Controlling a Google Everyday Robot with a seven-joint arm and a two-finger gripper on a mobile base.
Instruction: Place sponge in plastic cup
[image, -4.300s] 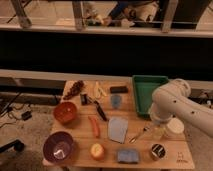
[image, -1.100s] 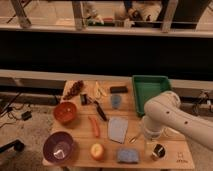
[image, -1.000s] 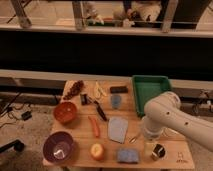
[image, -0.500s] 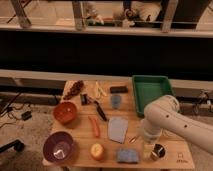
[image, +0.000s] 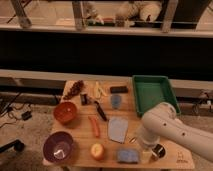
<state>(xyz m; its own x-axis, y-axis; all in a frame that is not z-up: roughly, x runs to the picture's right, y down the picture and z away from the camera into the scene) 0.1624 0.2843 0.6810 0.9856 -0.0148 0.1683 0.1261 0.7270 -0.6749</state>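
Bearings: clock face laid flat on the table (image: 78, 128), centre at the pale-blue sheet (image: 118, 129), twelve o'clock toward the far edge and the dark wall.
Arm: a white arm (image: 167, 125) reaches in from four o'clock and bends down over the near right part of the table.
Gripper: the gripper (image: 143, 152) hangs at about five o'clock, low over the near edge and pointing down. Most of it is tucked under the wrist.
Jaws: spread wide but not fully, with nothing held between them as far as I can make out.
Sponge: the sponge (image: 127, 155) is a blue-grey block lying flat on the wood at six o'clock, near the front edge. It sits just beside the gripper, at the gripper's nine o'clock. I cannot tell whether the two touch.
Plastic cup: the plastic cup (image: 116, 101) is light blue and stands upright at twelve o'clock, beyond the sheet and well apart from the sponge.
Metal cup: the metal cup (image: 159, 151) stands at the gripper's three o'clock, close beside it.
Green tray: the green tray (image: 152, 92) sits at two o'clock on the far right corner.
Red bowl: the red bowl (image: 65, 112) sits at ten o'clock.
Purple bowl: the purple bowl (image: 59, 146) sits at eight o'clock on the near left corner.
Apple: the apple (image: 97, 150) sits at seven o'clock, at the sponge's nine o'clock and apart from it.
Carrot: the carrot (image: 94, 126) lies at nine o'clock beside the sheet, running lengthwise from far to near.
Task status: the sponge is on the table, not in the plastic cup.
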